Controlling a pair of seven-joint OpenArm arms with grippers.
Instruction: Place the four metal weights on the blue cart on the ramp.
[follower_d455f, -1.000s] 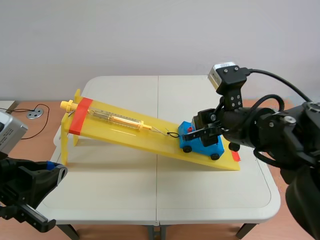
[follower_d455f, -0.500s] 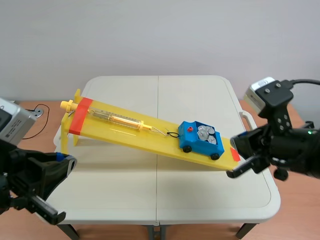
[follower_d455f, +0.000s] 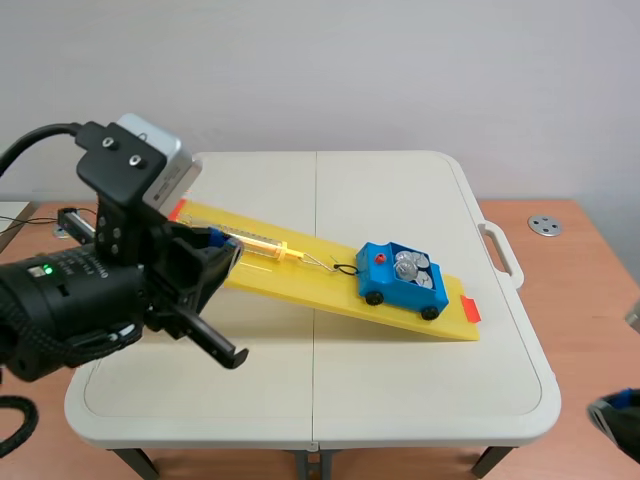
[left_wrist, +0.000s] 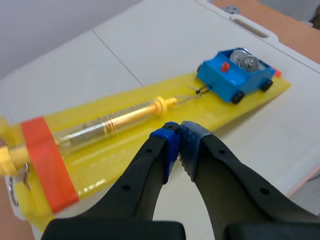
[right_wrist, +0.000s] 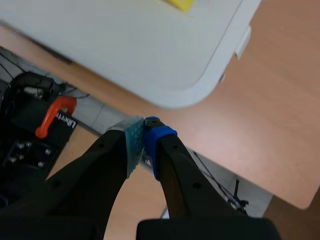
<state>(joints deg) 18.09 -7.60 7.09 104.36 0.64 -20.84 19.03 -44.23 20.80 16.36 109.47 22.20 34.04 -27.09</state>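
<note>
The blue cart (follower_d455f: 402, 279) stands near the low end of the yellow ramp (follower_d455f: 320, 288), with the metal weights (follower_d455f: 412, 268) lying in its open bed. My left gripper (follower_d455f: 212, 242) is shut on nothing and hangs over the ramp's upper half. In the left wrist view that gripper (left_wrist: 177, 137) is above the ramp (left_wrist: 125, 150), and the cart (left_wrist: 234, 76) with its weights (left_wrist: 243, 60) lies well ahead of it. My right gripper (right_wrist: 144, 132) is shut and empty, off the table past its near corner (right_wrist: 165, 75).
A spring scale (follower_d455f: 262, 243) lies along the ramp, hooked by a string to the cart. Red tape (left_wrist: 44, 160) crosses the ramp's high end. The table's handle (follower_d455f: 500, 250) sticks out at the right edge. Below the right gripper are the floor and an orange clamp (right_wrist: 52, 112).
The right arm drew back from the cart and dropped off the table's near right corner, leaving the weights in the cart. The left arm rose from the lower left and came over the ramp.
</note>
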